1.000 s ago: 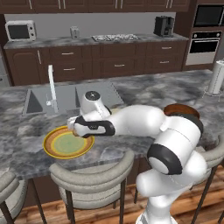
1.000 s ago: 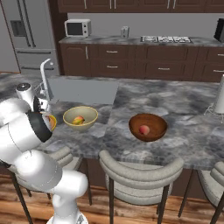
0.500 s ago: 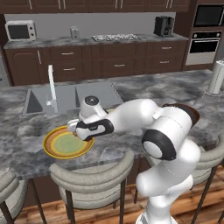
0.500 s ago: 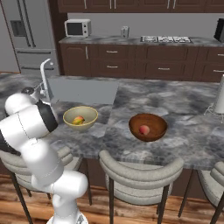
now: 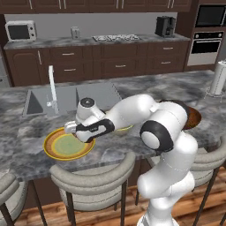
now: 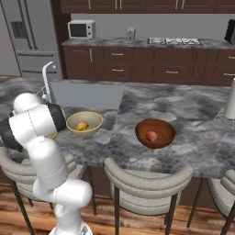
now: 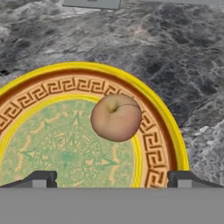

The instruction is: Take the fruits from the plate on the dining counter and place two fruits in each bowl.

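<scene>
Step in hand: pick-up of last fruit. Brownish fruit (image 7: 116, 117) lies centre frame on plate (image 7: 168, 131), right of middle. Gripper (image 7: 112, 179) poised over it, fingers apart, empty. Next: descend, centre fruit between fingers, close, carry to brown bowl (image 6: 155, 133), holding one fruit.

Grey marbled stone dining counter (image 7: 131, 39), glossy patterned plate (image 7: 168, 131), smooth matt brownish fruit (image 7: 116, 117).
</scene>
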